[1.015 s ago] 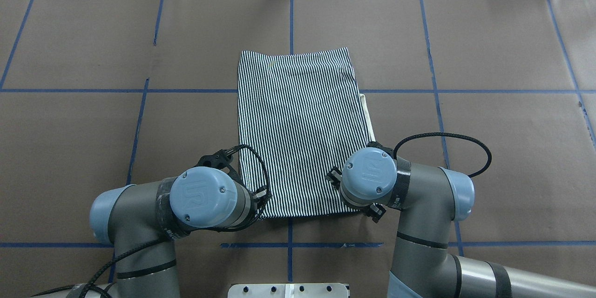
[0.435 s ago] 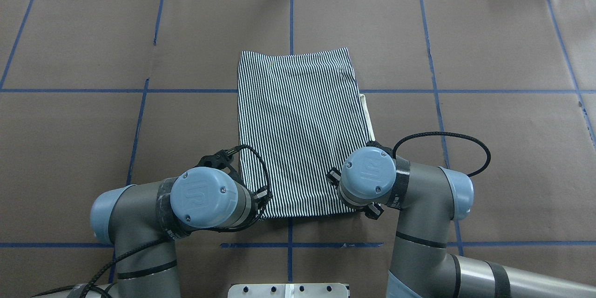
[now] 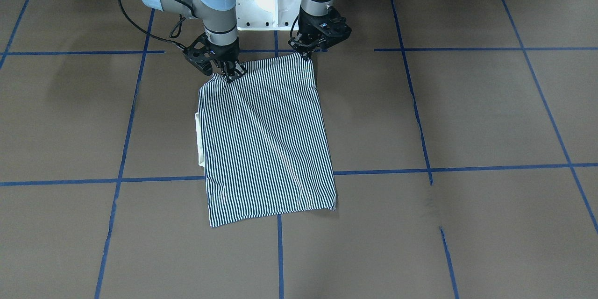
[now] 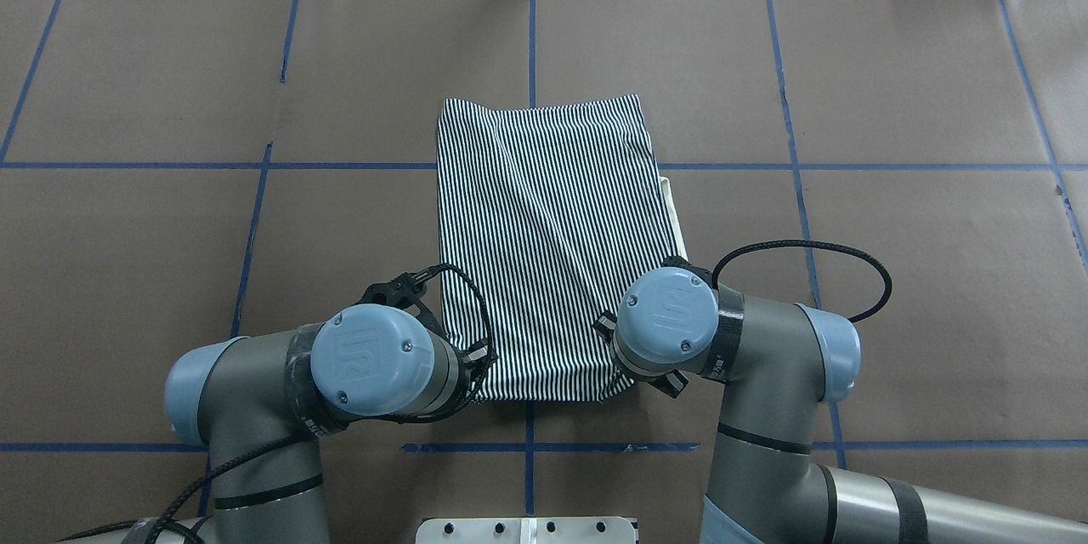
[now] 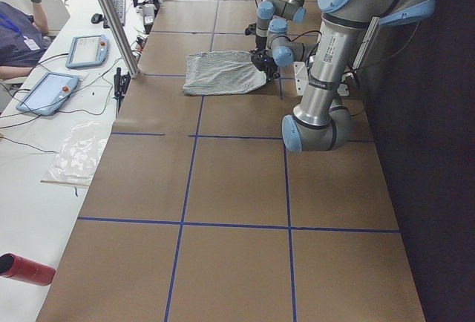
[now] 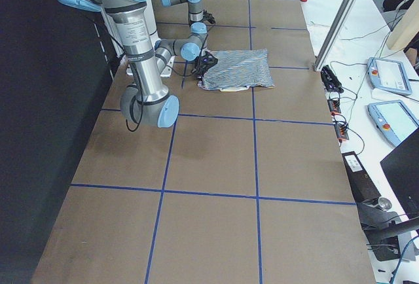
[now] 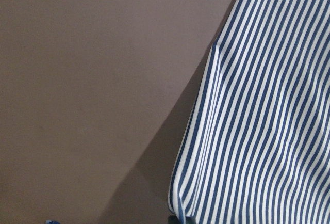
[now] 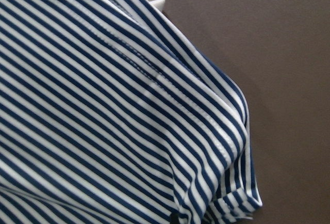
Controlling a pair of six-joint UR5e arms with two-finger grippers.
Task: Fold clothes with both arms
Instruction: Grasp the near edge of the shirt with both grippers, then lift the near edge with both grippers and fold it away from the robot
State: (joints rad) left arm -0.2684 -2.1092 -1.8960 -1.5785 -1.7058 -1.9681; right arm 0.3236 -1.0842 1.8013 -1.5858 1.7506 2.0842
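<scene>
The striped polo shirt [image 4: 544, 246] lies folded into a tall rectangle at the table's middle; it also shows in the front-facing view [image 3: 266, 140]. A strip of cream collar [image 4: 674, 212] peeks out on its right side. My left gripper [image 3: 306, 53] is shut on the shirt's near left corner. My right gripper [image 3: 229, 74] is closing on the near right corner, which is bunched. In the overhead view both wrists hide the fingers. The left wrist view shows striped cloth [image 7: 268, 121] [image 8: 103, 105] hanging up toward the gripper.
The brown paper table [image 4: 892, 102] has blue tape lines. The white pedestal base [image 3: 261, 0] stands just behind the grippers. An aluminium post [image 5: 111, 18], tablets [image 5: 87, 50] and an operator [image 5: 18, 33] are at the far side. A red can [image 5: 26, 268] lies at the table's end.
The shirt's near edge has lifted and diagonal creases have formed. The right wrist moved slightly left, its gripper closing on the corner. The far edge slid a little nearer.
</scene>
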